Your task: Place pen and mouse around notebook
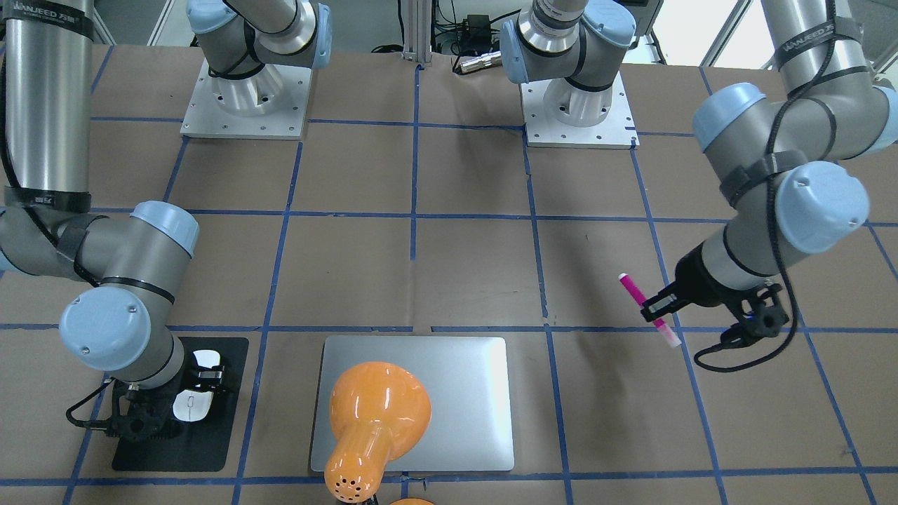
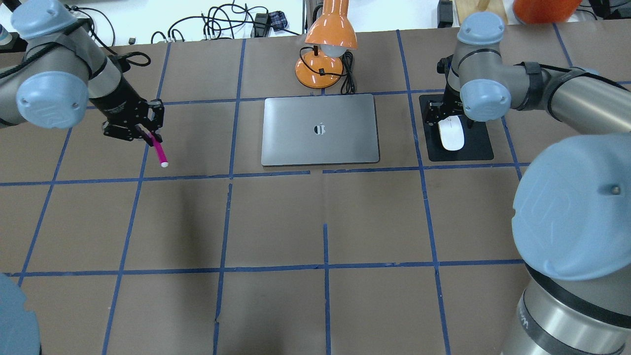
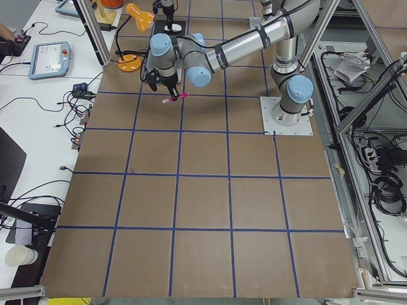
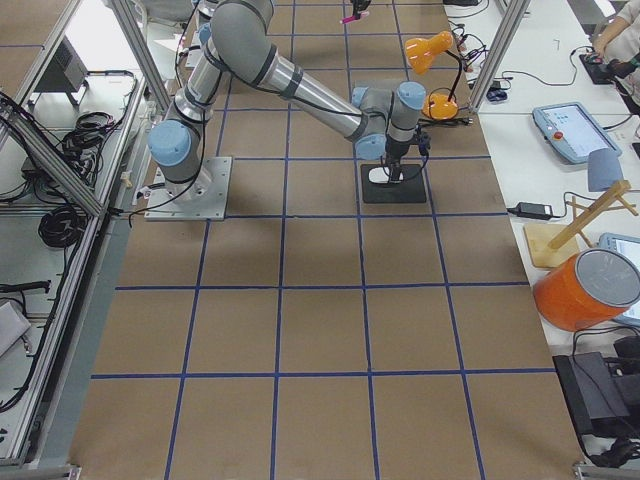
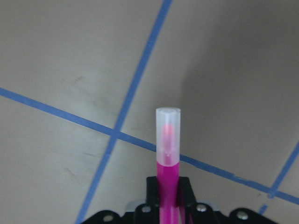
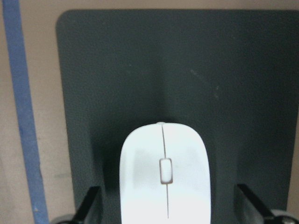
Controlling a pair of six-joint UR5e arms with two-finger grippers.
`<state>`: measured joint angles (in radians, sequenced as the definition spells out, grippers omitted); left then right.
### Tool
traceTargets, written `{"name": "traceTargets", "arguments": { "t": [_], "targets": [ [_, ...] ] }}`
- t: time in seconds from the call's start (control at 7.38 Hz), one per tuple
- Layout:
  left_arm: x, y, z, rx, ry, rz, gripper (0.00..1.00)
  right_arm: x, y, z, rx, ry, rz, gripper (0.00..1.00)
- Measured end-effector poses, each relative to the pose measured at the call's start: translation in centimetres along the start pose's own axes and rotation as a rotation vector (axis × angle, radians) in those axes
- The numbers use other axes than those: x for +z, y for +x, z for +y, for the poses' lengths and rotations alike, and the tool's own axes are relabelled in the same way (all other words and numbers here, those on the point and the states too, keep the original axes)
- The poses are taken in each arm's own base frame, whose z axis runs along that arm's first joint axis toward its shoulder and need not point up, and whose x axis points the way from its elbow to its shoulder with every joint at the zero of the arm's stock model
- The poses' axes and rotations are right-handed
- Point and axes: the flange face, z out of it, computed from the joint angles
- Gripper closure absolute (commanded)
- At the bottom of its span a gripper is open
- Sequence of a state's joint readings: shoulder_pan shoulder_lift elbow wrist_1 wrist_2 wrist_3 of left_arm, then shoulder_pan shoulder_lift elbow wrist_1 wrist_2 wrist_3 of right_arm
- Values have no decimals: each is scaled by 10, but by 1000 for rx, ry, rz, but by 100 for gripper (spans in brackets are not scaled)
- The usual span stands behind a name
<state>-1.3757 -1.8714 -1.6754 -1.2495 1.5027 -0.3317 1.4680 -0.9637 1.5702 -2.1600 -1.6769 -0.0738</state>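
We judge the placing step to be under way: the notebook [image 2: 320, 129] lies flat at mid-table with one arm working on each side of it. On the robot's right, the black mat [image 2: 473, 150] sits just beside the notebook. Over it the right gripper [image 2: 445, 114] has its fingers spread, with the mouse [image 2: 451, 135] resting on the mat between them, seemingly untouched. The left gripper [image 2: 144, 131] is pinched on the pen [image 2: 158, 152], held tilted and apparently clear of the table, well apart from the notebook. The next move calls for lowering the pen and letting go.
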Motion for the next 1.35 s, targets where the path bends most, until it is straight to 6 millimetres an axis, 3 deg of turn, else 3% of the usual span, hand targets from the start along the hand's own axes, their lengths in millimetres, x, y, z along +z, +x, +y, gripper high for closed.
{"name": "traceTargets", "arguments": {
  "t": [0.14,0.41,0.54,0.68,0.95,1.08,1.35],
  "targets": [
    [7,38,24,-88,-12,6,100,-16,2,-7,1,25,-2,0],
    [19,104,70,-229,-10,14,100,-86,8,-11,1,47,-17,0],
    [25,129,91,-303,-14,29,100,-136,6,7,-2,32,-27,0],
    [34,150,110,-383,-21,33,100,-191,-1,39,-16,20,-29,0],
    [59,189,150,-506,-30,28,100,-272,-9,105,-41,5,-33,0],
    [73,206,166,-554,-33,23,100,-292,-10,132,-51,-5,-42,0],
    [105,231,198,-622,-43,-7,100,-287,-25,166,-48,-7,-70,0]
  ]
}}
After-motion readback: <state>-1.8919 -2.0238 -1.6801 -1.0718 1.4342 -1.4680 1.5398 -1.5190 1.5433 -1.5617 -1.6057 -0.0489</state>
